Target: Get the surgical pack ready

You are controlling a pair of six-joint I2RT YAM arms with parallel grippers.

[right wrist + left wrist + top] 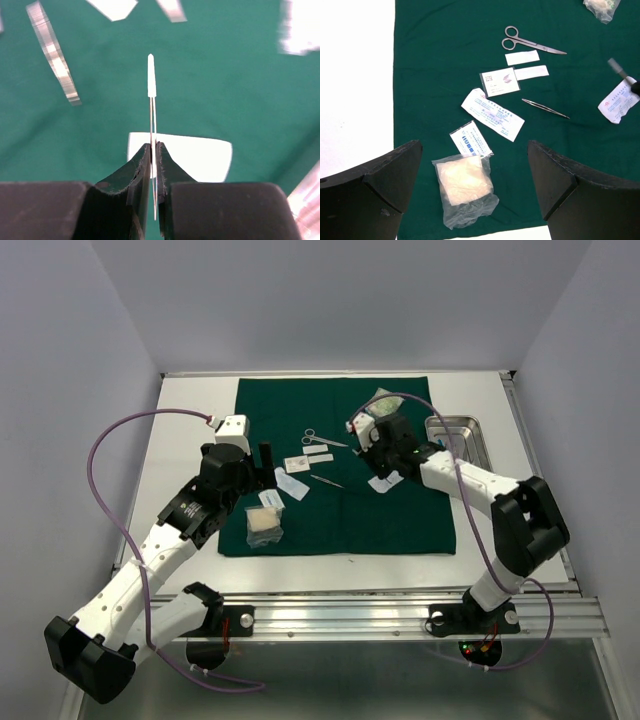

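The dark green cloth drape [400,520] of the surgical pack lies spread on the table. On it are metal scissors [530,44], forceps [545,108], several white packets [492,114] and a clear bag of gauze [465,187]. The steel tray [463,440] stands off the drape at the right. My left gripper [475,195] hangs open above the gauze bag, its fingers apart on either side. My right gripper [154,147] is shut on a second pair of forceps with a pale joined end, held over a white packet [200,155] on the drape.
A second clear bag [383,403] lies at the drape's far edge near the right arm. White table shows left of the drape [355,75]. A metal rail [400,615] runs along the near edge by the arm bases.
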